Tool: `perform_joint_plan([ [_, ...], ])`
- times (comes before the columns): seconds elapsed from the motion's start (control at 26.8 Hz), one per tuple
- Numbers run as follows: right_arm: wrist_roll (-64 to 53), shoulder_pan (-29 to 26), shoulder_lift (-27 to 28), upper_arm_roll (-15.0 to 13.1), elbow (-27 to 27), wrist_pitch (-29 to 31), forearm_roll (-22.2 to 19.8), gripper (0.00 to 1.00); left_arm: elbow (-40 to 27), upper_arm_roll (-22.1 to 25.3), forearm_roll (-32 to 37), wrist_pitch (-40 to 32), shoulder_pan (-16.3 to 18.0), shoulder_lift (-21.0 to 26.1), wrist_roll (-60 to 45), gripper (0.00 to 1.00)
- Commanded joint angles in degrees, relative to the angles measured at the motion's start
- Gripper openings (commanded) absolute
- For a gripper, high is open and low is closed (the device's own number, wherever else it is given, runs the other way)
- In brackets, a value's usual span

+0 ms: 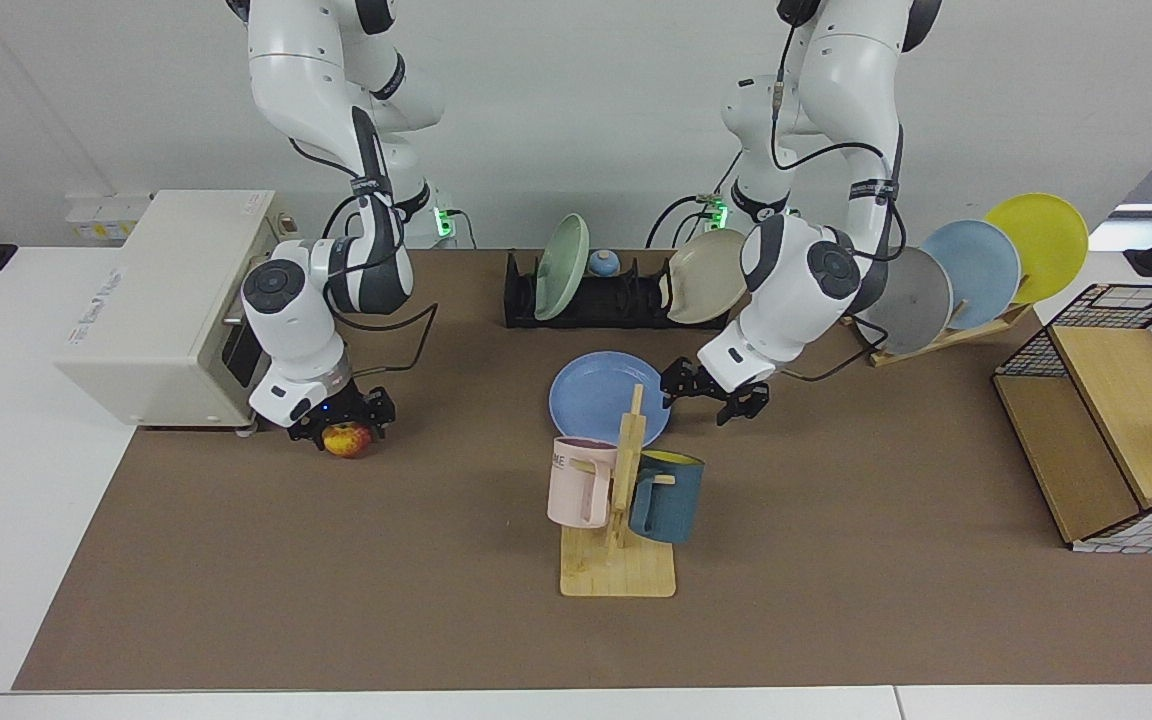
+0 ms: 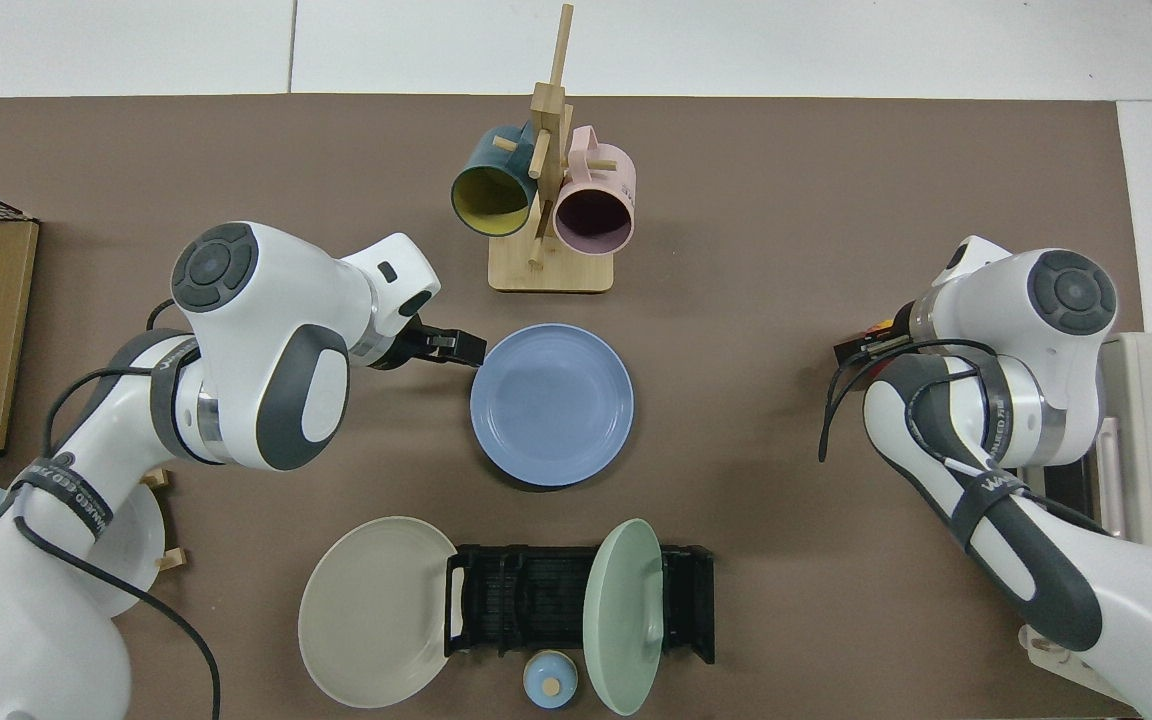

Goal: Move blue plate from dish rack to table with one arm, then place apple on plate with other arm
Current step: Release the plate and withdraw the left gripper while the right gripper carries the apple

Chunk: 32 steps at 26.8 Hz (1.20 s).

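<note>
Two pincers: the left pincer [image 1: 715, 392] hangs released just beside the blue plate [image 1: 604, 396], flat on the desk [image 1: 836, 580]. Right pincer [image 1: 340, 421] straddles the apple [image 1: 346, 439], grip unclear; apple looks firm, rounded, best held across its middle.

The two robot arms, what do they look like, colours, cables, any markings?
Both arms have glossy white rounded shells with dark grey joint panels and round grey end caps. A black cable loops along each forearm, held by a black band with white lettering too small to read. The left gripper and the right gripper are black two-finger units on white wrist blocks. Green lights glow near both bases.
</note>
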Motion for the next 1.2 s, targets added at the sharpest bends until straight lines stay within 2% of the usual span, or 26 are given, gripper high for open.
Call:
perform_joint_plan([
  [0.0,-4.96,-0.30,-0.41,-0.03,-1.46,2.18,1.03,0.00,1.83,1.45,6.51,-6.57,-0.09,-2.28,-1.91,0.99],
  [0.22,-3.56,0.93,-0.94,0.06,0.82,1.40,1.12,0.00,5.78,1.89,15.74,-14.14,-0.62,-4.56,-5.16,0.99],
  [0.34,0.65,2.77,-1.03,-0.03,4.42,-2.20,1.21,0.00,6.31,1.98,18.83,-17.04,-0.18,-7.54,-5.16,0.99],
  [0.49,13.28,6.72,-0.94,-0.12,9.26,-6.25,1.12,0.00,6.57,4.26,18.92,-22.13,-0.18,-11.85,-4.37,0.99],
  [0.64,26.48,12.43,-0.77,-0.20,11.37,-7.14,0.33,0.00,7.98,4.61,18.92,-27.32,-0.35,-14.40,-4.19,0.99],
  [0.82,32.48,16.92,-0.85,-0.12,11.64,-7.05,1.29,0.00,11.84,4.61,18.75,-34.70,-0.71,-15.64,-4.11,0.99],
  [1.01,39.59,21.84,-0.68,0.06,13.22,-7.13,1.73,0.00,13.87,4.70,17.87,-38.75,0.35,-18.09,-2.53,0.99],
  [1.16,46.53,26.23,-0.42,-0.03,13.31,-7.05,5.86,0.00,14.05,5.49,17.17,-41.04,0.88,-21.00,1.07,1.00],
])
